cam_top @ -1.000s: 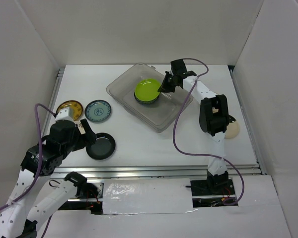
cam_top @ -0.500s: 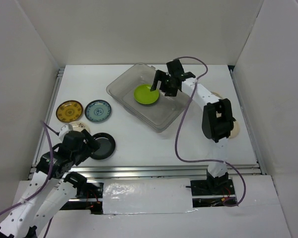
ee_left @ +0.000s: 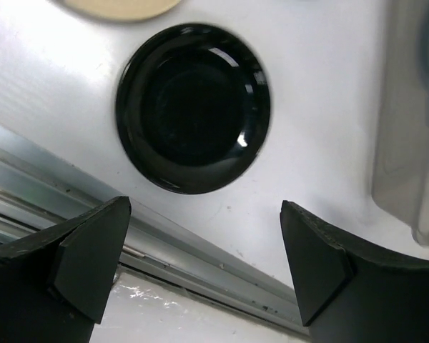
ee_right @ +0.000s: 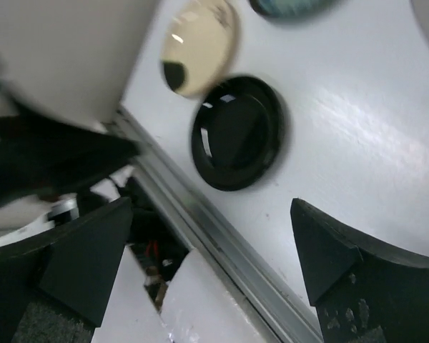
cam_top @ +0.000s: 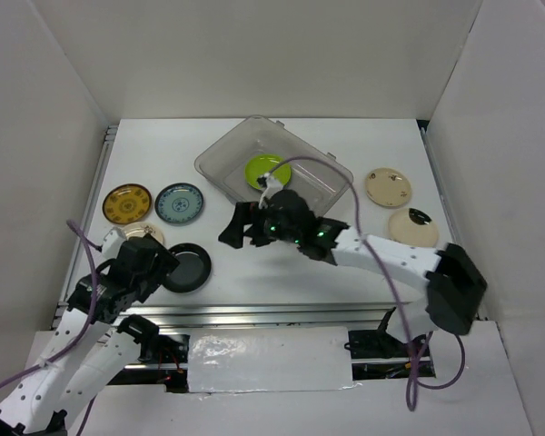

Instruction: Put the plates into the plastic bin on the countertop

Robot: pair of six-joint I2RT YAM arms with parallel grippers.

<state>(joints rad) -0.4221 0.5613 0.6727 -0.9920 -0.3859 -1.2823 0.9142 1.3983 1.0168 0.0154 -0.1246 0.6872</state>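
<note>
The lime green plate (cam_top: pixel 265 171) lies inside the clear plastic bin (cam_top: pixel 222 142) at the back of the white countertop (cam_top: pixel 254 272). A black plate (cam_top: pixel 187 268) (ee_left: pixel 193 107) (ee_right: pixel 236 132) rests near the front rail. My left gripper (cam_top: pixel 166 263) (ee_left: pixel 204 264) hangs open and empty just left of it, over the countertop. My right gripper (cam_top: pixel 236 229) (ee_right: pixel 211 264) is open and empty above the countertop, between the bin and the black plate. A golden plate (cam_top: pixel 127 202) and a teal plate (cam_top: pixel 180 203) lie at the left. A cream plate (cam_top: pixel 138 233) (ee_right: pixel 200 46) is partly under my left arm.
Two cream plates (cam_top: pixel 388 186) (cam_top: pixel 412 227) lie at the right side of the table. A metal rail (ee_left: pixel 164 239) runs along the front edge. My right arm stretches across the table in front of the bin, hiding its near corner. White walls enclose three sides.
My right gripper has let go of the lime green plate in the bin, opened, and swung forward and left toward the black plate. My left arm lowered toward the countertop.
</note>
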